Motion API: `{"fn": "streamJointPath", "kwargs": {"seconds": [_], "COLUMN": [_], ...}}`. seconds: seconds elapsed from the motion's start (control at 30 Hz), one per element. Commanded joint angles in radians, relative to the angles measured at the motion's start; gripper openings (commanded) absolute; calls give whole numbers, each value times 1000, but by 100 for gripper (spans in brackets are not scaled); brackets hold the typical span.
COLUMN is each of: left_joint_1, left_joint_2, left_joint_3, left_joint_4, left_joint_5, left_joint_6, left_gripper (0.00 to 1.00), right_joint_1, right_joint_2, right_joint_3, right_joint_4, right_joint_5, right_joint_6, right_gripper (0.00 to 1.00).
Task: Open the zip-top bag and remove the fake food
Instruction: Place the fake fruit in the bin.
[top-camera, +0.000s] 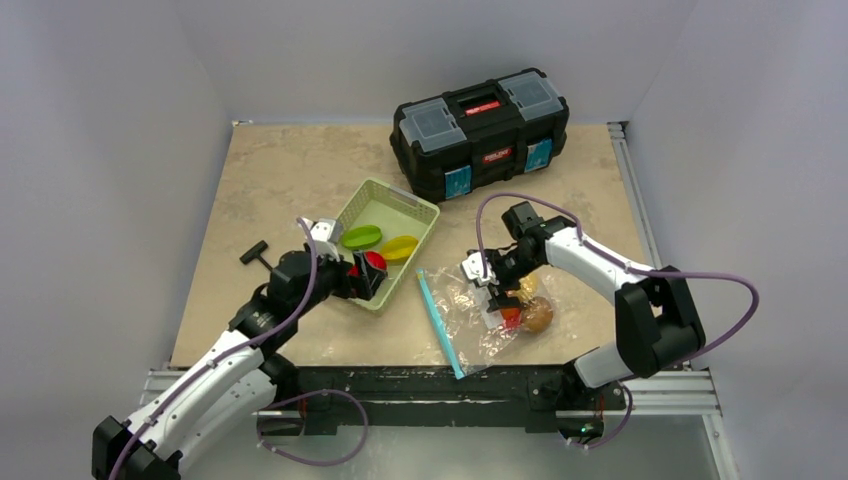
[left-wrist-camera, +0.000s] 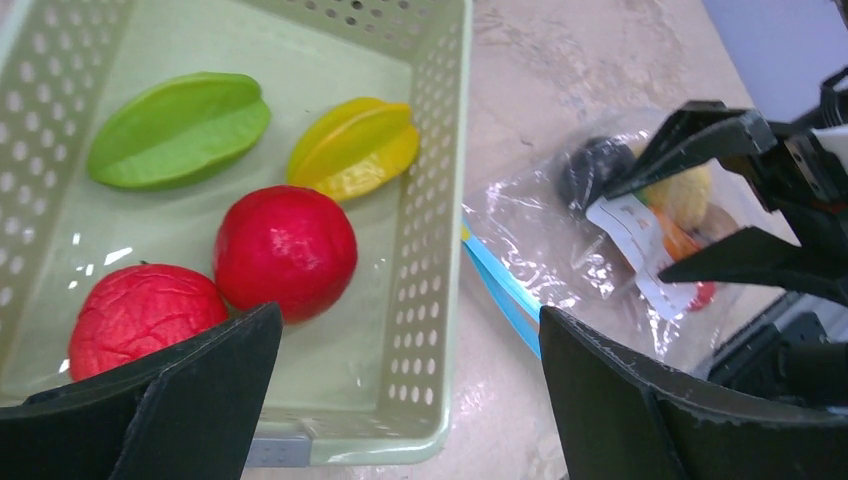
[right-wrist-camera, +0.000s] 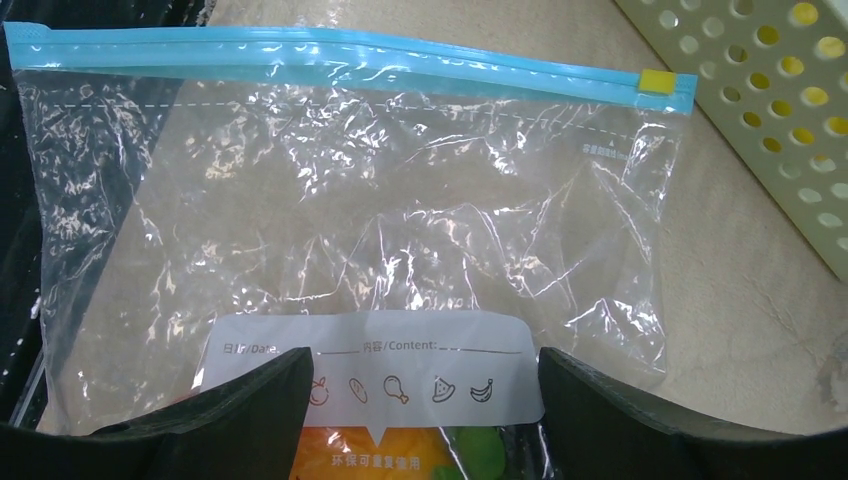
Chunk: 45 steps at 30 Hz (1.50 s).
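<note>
Zip-top bag (right-wrist-camera: 380, 220) on beige table (top-camera: 280, 180); white walls (top-camera: 100, 120); left pincer (left-wrist-camera: 408, 320), right pincer (right-wrist-camera: 422, 355) wide.

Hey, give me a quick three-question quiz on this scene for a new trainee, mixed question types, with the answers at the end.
1. True or false: the zip-top bag holds no fake food.
2. The left gripper is: A. shut on a red fruit; B. open above the green basket; C. open above the bag.
3. How many pieces of fake food lie in the basket?
Key: 1 false, pieces show inside the bag; 2 B; 3 four: two red, one green, one yellow.
</note>
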Motion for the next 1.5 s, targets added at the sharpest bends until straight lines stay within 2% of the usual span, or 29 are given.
{"fn": "streamJointPath", "kwargs": {"seconds": [0.0, 0.3, 0.43, 0.73, 1.23, 1.47], "left_joint_1": [7, 4, -34, -234, -328, -408], "left_joint_2": [-1, -22, -48, -40, -67, -24], "left_joint_3": [-16, -44, -57, -56, -159, -157], "left_joint_4": [8, 11, 25, 36, 177, 163], "left_joint_5": [183, 300, 310, 173, 184, 87], "left_joint_6": [-19, -33, -20, 54, 51, 71], "left_gripper": [100, 100, 100, 100, 100, 100], "right_joint_1": [-14, -42, -46, -50, -92, -104], "right_joint_2": [-65, -130, -165, -249, -311, -303], "right_joint_3": [-1, -7, -15, -43, -83, -84], "right_joint_4": [-22, -44, -65, -76, -64, -59], "right_joint_5": [-38, -54, -61, -60, -55, -54], "right_joint_6": [-19, -18, -10, 29, 62, 64], "right_gripper": [82, 83, 82, 82, 82, 82]}}
